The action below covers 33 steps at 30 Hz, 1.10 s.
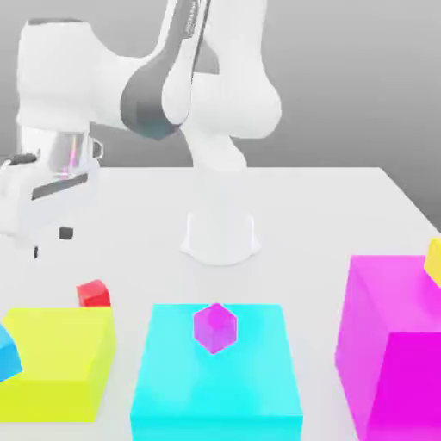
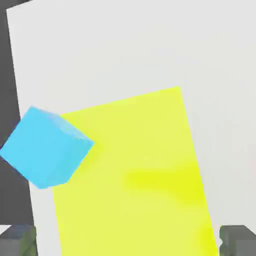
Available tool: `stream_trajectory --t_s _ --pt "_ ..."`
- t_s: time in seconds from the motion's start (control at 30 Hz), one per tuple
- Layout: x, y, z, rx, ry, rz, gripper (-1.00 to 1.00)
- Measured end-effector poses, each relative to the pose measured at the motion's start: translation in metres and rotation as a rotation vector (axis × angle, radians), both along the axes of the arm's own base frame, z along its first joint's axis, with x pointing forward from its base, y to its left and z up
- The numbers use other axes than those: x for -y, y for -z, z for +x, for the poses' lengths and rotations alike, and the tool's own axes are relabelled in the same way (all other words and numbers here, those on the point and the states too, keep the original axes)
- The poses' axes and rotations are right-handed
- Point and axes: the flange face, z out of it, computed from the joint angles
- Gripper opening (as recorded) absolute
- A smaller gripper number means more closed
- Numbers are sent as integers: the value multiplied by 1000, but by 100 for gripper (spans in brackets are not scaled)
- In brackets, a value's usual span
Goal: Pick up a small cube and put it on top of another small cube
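The small cube point(image 1: 93, 294), plain bright red, rests on the white table just behind the big yellow block point(image 1: 56, 362). My gripper point(image 1: 50, 242) hangs above the table behind and to the exterior view's left of the red cube, apart from it. Its fingers are open with nothing between them. In the hand view the gripper point(image 2: 128, 242) looks down on the yellow block point(image 2: 135, 175), and both fingertips point(image 2: 237, 240) show wide apart. A small blue cube point(image 2: 47, 147) sits tilted at that block's edge, also seen in the exterior view as the blue cube point(image 1: 7, 353).
A big cyan block point(image 1: 215, 388) at the front middle carries a small magenta cube point(image 1: 214, 327). A big magenta block point(image 1: 392, 353) at the exterior view's right carries a small yellow cube point(image 1: 433, 258). The arm's white base point(image 1: 220, 237) stands behind them.
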Motion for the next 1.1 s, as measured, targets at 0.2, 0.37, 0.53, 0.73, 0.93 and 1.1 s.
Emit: stream_trajectory --t_s 0.2,0.37,0.53,0.73,0.93,1.1 --pt "8 68 -64 -66 396 110 0" --pt "7 111 -91 -98 573 151 0" --pt "6 149 -93 -99 579 153 0" --pt "6 157 -93 -97 578 153 -100" --pt "7 133 -92 -98 580 150 -100" --pt "0 95 -83 -98 551 151 -100"
